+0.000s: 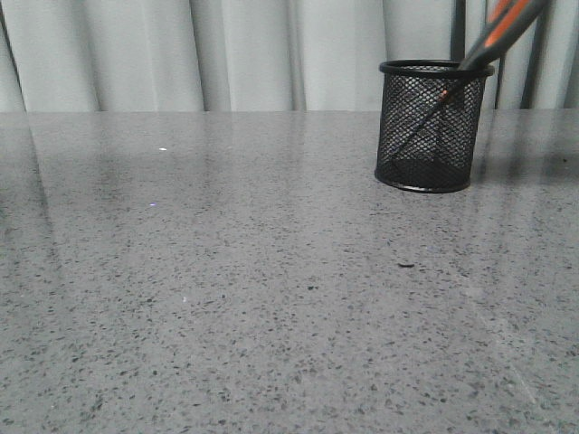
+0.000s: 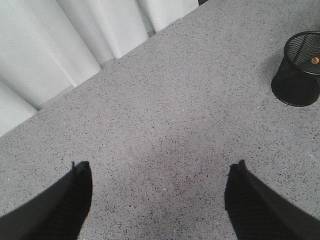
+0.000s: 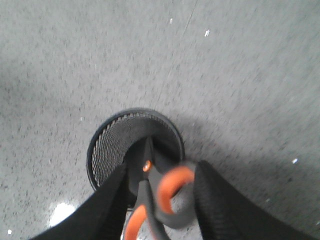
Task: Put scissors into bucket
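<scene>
Front view: the bucket stands upright on the grey speckled table at the right of the frame, with the scissors leaning blades-down inside it and their handles projecting past the rim toward the upper right corner. Left wrist view: the left gripper hangs with fingers spread wide and empty over bare table, the bucket at the upper right edge. Right wrist view: the right gripper has its fingers flanking the scissors' orange-lined handles at lower centre, blades inside the bucket; whether they clamp the handles cannot be told.
</scene>
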Controlling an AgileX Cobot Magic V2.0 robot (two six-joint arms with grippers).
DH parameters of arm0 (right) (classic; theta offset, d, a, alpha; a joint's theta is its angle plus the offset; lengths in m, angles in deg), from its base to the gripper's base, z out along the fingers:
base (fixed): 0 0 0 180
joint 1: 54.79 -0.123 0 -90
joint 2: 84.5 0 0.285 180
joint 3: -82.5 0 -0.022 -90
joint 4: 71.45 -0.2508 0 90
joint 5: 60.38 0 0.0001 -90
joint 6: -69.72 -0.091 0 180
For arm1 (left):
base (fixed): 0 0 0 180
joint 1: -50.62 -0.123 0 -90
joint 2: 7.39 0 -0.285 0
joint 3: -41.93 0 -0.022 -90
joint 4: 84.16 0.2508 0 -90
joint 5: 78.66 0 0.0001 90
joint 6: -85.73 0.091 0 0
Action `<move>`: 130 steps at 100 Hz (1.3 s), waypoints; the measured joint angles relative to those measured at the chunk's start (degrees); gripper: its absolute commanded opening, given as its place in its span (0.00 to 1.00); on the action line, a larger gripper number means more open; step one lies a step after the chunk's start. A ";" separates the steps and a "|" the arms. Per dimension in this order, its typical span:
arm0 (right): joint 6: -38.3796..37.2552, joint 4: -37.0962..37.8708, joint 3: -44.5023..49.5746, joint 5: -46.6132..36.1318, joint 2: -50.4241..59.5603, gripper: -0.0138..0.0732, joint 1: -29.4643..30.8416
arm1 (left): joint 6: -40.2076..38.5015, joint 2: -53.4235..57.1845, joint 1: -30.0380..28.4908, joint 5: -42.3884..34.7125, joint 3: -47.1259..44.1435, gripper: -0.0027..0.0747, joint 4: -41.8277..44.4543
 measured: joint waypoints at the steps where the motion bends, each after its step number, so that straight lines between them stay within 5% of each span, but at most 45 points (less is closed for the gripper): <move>1: 0.00 0.15 -0.32 0.02 0.11 0.48 0.00 | 0.00 0.00 0.00 0.00 0.00 0.69 0.00; 13: 0.03 1.06 -2.78 -0.78 2.37 0.48 0.00 | 0.00 0.00 0.00 0.00 0.00 0.59 0.00; 28: 0.13 1.43 -4.46 -1.14 5.43 0.47 0.00 | 0.00 0.00 0.00 0.00 0.00 0.31 0.00; 42: 0.13 1.52 -4.48 -1.44 8.14 0.27 0.00 | 0.00 0.00 0.00 0.00 0.00 0.00 0.00; 49: 0.13 1.52 -4.48 -1.60 9.44 0.07 0.00 | 0.00 0.00 0.00 0.00 0.00 0.01 0.00; 69: 0.24 -2.52 -0.16 -7.04 14.41 0.08 0.00 | 0.00 0.09 0.00 -1.92 0.00 0.01 0.00; 89: 4.17 -3.55 16.83 -22.49 25.76 0.08 0.00 | -0.09 5.47 0.00 -12.25 -6.47 0.01 -0.12; 111: 5.93 -4.18 39.33 -41.43 42.19 0.08 0.00 | -0.09 19.59 0.00 -36.78 -29.94 0.01 -1.67; 130: 6.04 -4.18 55.27 -45.98 54.46 0.08 0.00 | -0.09 34.84 0.00 -55.21 -53.57 0.01 -3.39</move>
